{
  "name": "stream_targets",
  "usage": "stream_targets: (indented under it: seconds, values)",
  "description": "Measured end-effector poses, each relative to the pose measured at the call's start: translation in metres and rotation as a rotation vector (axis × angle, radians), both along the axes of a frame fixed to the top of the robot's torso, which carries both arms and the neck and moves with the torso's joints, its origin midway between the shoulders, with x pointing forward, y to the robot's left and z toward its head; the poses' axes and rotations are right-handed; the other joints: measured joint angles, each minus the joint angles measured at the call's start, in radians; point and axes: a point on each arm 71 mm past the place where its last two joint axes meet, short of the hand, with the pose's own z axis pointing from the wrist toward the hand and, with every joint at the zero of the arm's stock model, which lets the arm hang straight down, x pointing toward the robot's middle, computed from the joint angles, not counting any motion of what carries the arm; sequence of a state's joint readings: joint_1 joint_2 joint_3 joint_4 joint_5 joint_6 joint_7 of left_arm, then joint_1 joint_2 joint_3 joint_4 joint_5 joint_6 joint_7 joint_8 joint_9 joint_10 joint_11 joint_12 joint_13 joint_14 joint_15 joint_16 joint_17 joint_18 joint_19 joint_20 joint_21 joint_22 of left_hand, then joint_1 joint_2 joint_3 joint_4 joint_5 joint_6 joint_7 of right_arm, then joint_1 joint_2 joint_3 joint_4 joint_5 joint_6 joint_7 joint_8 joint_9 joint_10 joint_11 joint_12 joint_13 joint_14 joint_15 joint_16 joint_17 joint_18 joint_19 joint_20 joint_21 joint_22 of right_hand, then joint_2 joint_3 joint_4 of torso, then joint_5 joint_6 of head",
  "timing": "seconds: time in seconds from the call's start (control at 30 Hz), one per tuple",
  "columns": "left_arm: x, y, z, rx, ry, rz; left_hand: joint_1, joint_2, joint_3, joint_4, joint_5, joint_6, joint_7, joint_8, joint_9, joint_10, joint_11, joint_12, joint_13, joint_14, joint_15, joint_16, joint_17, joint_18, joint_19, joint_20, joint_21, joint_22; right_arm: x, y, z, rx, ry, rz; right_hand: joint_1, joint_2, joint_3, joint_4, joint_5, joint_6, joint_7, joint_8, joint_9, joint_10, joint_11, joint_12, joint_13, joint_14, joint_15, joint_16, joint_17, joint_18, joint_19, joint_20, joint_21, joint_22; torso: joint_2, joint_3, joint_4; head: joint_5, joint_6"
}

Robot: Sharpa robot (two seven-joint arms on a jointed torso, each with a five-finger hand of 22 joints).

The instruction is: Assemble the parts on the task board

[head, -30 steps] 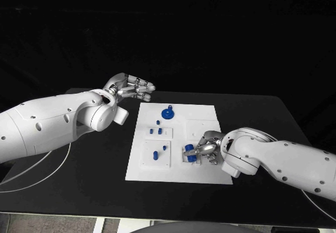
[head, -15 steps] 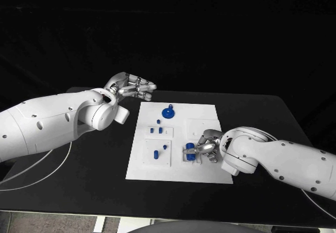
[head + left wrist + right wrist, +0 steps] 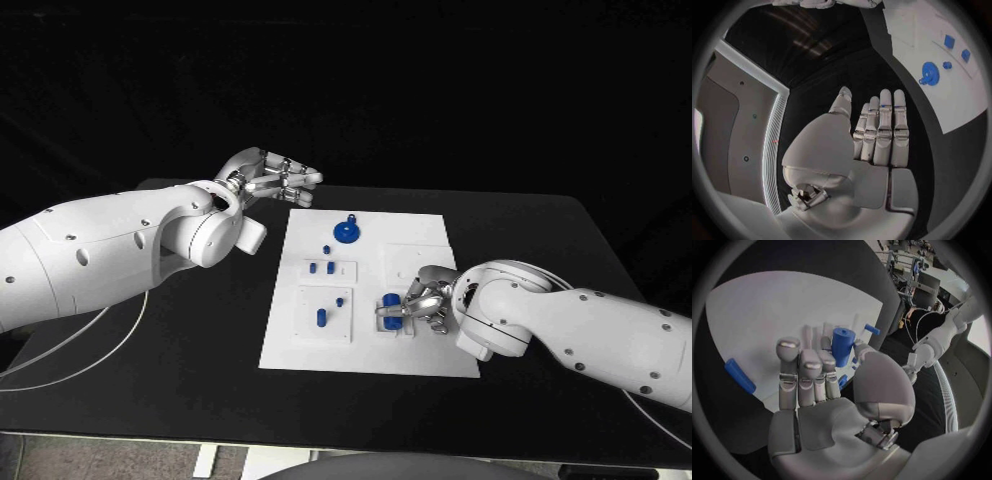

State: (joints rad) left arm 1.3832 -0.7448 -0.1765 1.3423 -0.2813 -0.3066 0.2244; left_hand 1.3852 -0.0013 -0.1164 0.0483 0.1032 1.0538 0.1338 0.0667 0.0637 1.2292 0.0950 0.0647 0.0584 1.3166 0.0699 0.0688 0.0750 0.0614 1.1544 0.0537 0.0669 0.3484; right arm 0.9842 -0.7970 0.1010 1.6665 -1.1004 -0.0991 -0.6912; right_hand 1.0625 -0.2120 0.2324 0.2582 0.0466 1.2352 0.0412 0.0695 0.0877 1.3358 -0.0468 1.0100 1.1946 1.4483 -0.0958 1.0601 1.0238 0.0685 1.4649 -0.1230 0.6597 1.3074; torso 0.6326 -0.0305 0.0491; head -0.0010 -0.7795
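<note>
Right hand [image 3: 414, 309] is pinching one blue cylinder [image 3: 842, 346] over the task board [image 3: 411, 355], basically same spot as a second ago. Left hand [image 3: 270, 178] stays off the board, fingers straight, holding nothing. Seven blue parts counted.

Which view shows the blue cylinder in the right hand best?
Right wrist view: the blue cylinder stands close and unobstructed between the right hand's fingers, over the white board. In the head view it is small and partly hidden by the hand.
</note>
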Motion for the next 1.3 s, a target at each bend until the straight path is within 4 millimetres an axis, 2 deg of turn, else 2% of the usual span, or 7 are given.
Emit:
stream_targets:
  seconds: [0.63,1.17,1.3]
  values:
    - [0.0001,0.0000,-0.0003,0.002,0.004,0.001,-0.007,-0.007,0.007,0.007,0.000,-0.007,0.000,0.000,0.000,-0.004,0.004,0.000,0.000,0.000,0.000,0.000,0.000,0.000,0.006,-0.002,0.000,-0.015,-0.0018,-0.0001,0.0007,-0.002,-0.002,0.005,-0.004,-0.004,-0.021,0.026,0.000,0.000,0.000,-0.001,-0.001,0.000,0.000,-0.004,0.000,0.003,-0.003,-0.004,0.003,0.000,0.000,0.000,-0.002,0.000,0.000,0.0000,0.0000,0.001,-0.006]
    - [0.0001,0.0003,-0.0004,0.002,0.006,0.002,-0.018,-0.010,0.010,0.010,0.000,-0.007,0.000,0.000,0.000,-0.004,0.003,0.000,0.000,-0.003,0.003,0.000,0.000,0.000,0.007,0.000,0.000,-0.023,-0.0031,-0.0014,0.0011,-0.004,-0.001,0.008,-0.015,-0.015,-0.098,0.031,0.000,-0.002,0.001,-0.001,0.001,0.000,0.000,-0.008,0.000,0.003,-0.003,-0.008,0.004,0.000,0.000,0.000,-0.004,0.000,0.000,0.0000,0.0004,0.006,-0.009]
    - [0.0001,0.0003,-0.0005,0.003,0.006,0.003,-0.018,-0.010,0.013,0.013,0.000,-0.007,0.000,0.000,0.000,-0.004,0.003,0.000,0.000,-0.003,0.003,0.000,0.000,0.000,0.007,0.000,0.000,-0.025,-0.0034,-0.0021,0.0011,-0.004,-0.001,0.008,-0.012,-0.012,-0.096,0.029,0.000,-0.002,0.001,-0.001,0.003,0.000,0.000,-0.008,-0.001,0.003,-0.003,-0.008,0.004,0.000,0.000,0.000,-0.004,0.000,0.001,0.0002,0.0005,0.005,-0.008]
